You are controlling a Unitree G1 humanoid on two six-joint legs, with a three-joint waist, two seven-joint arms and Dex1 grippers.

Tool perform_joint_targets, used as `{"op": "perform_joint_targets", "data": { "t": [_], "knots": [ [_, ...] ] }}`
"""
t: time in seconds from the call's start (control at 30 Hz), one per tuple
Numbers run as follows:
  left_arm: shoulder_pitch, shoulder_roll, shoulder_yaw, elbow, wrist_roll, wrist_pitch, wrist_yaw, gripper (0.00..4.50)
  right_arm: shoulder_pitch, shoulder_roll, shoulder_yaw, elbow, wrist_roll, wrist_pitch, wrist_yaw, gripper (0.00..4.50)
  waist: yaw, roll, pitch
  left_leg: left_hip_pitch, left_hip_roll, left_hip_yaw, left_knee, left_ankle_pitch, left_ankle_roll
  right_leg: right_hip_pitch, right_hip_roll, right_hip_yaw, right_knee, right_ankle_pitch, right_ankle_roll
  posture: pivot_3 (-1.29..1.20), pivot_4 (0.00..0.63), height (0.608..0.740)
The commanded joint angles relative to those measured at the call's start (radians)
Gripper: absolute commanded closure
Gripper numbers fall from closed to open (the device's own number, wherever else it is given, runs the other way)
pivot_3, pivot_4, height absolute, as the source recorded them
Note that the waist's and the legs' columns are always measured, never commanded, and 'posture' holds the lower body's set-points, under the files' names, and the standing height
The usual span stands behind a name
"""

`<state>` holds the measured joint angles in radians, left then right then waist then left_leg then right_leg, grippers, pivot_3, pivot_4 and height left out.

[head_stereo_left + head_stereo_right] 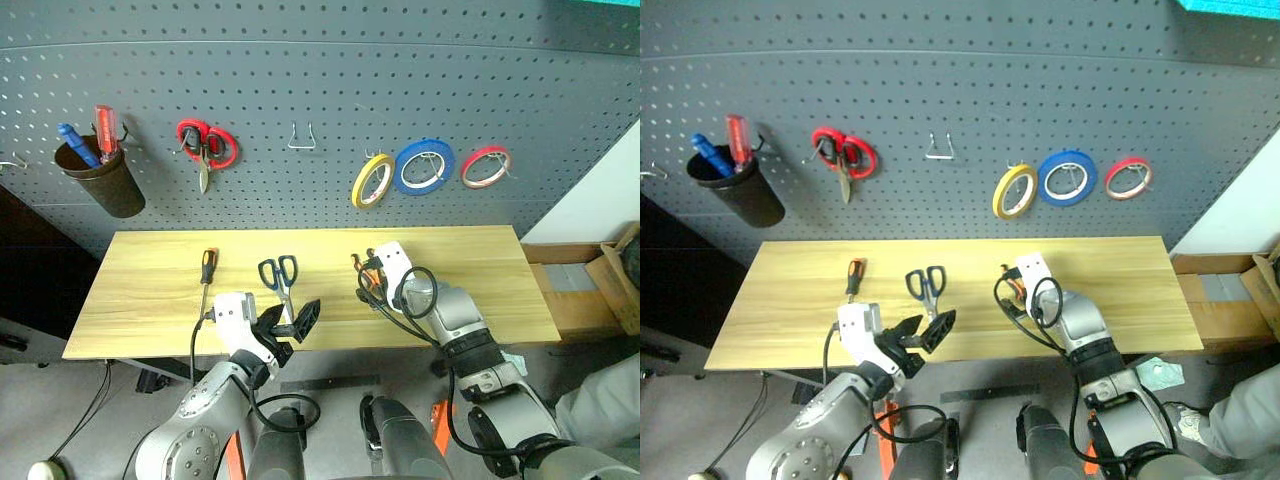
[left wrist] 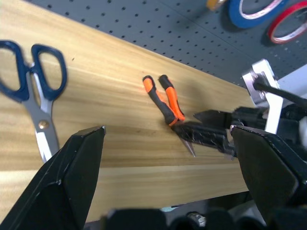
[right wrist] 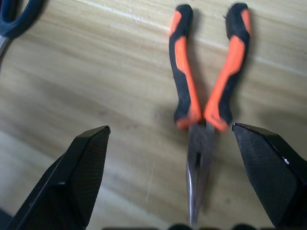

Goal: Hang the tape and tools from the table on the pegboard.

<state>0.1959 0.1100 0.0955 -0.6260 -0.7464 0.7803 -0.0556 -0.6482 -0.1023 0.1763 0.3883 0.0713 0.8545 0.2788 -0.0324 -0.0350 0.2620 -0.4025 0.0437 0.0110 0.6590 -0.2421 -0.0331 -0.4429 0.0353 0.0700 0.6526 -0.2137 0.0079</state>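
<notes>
1. The bench (image 1: 480, 290) is a long slab of pale yellowish wood with fine straight grain, set against a dark grey pegboard (image 1: 300, 80) dotted with rows of small holes.
2. The pliers (image 3: 204, 115) lie flat on the wood, their curved orange-and-black handles spread in a narrow V and their slim metal nose closed to a point.
3. The right gripper (image 3: 192, 182) hangs just above the pliers with its two black wedge-shaped fingers wide apart, one on each side of the nose, clasping nothing.
4. The left gripper (image 1: 292, 325) hovers at the near edge of the bench, fingers spread and empty.
5. The scissors (image 1: 281, 280), with dark blue loop handles and bright steel blades, lie just beyond it.
6. The slim screwdriver (image 1: 206, 280) lies further left on the bench.
7. The thin yellow tape (image 1: 371, 181) already hangs on a hook, beside a blue ring (image 1: 424, 165) and a red ring (image 1: 485, 166).
</notes>
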Motion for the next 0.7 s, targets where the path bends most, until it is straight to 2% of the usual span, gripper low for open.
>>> {"op": "perform_joint_targets", "data": {
  "t": [0.03, 0.27, 0.47, 0.7],
  "knots": [
    [0.009, 0.002, 0.036, -0.016, -0.045, 0.009, 0.005, 0.00, -0.048, 0.011, -0.026, 0.074, -0.008, -0.062, -0.010, 0.05, 0.001, 0.001, 0.003, -0.001, 0.000, -0.001, -0.001, 0.000, 0.000, 0.000, 0.000, -0.001, -0.002, 0.000, 0.000, 0.13, 0.298, 0.740],
    [-0.045, 0.051, 0.004, 0.030, -0.055, 0.063, -0.022, 0.00, -0.102, 0.039, -0.044, 0.209, -0.016, -0.126, -0.020, 0.05, 0.005, 0.002, 0.010, -0.008, 0.000, -0.002, -0.002, -0.001, 0.001, -0.003, 0.000, -0.002, -0.007, 0.003, 0.005, 0.13, 0.305, 0.740],
    [-0.101, 0.102, -0.040, 0.027, -0.040, 0.110, -0.030, 0.00, -0.124, 0.044, -0.066, 0.258, -0.015, -0.140, -0.035, 0.05, 0.005, 0.003, 0.016, -0.013, 0.000, -0.005, -0.001, -0.001, 0.001, -0.007, 0.000, -0.004, -0.006, 0.003, 0.005, 0.12, 0.306, 0.740],
    [-0.166, 0.131, -0.037, 0.035, -0.042, 0.143, -0.028, 0.00, -0.128, 0.053, -0.084, 0.295, -0.015, -0.149, -0.051, 0.05, 0.005, 0.002, 0.018, -0.014, 0.001, -0.006, -0.001, -0.001, 0.001, -0.008, 0.000, -0.005, -0.007, 0.003, 0.005, 0.11, 0.300, 0.740]
  ]
}}
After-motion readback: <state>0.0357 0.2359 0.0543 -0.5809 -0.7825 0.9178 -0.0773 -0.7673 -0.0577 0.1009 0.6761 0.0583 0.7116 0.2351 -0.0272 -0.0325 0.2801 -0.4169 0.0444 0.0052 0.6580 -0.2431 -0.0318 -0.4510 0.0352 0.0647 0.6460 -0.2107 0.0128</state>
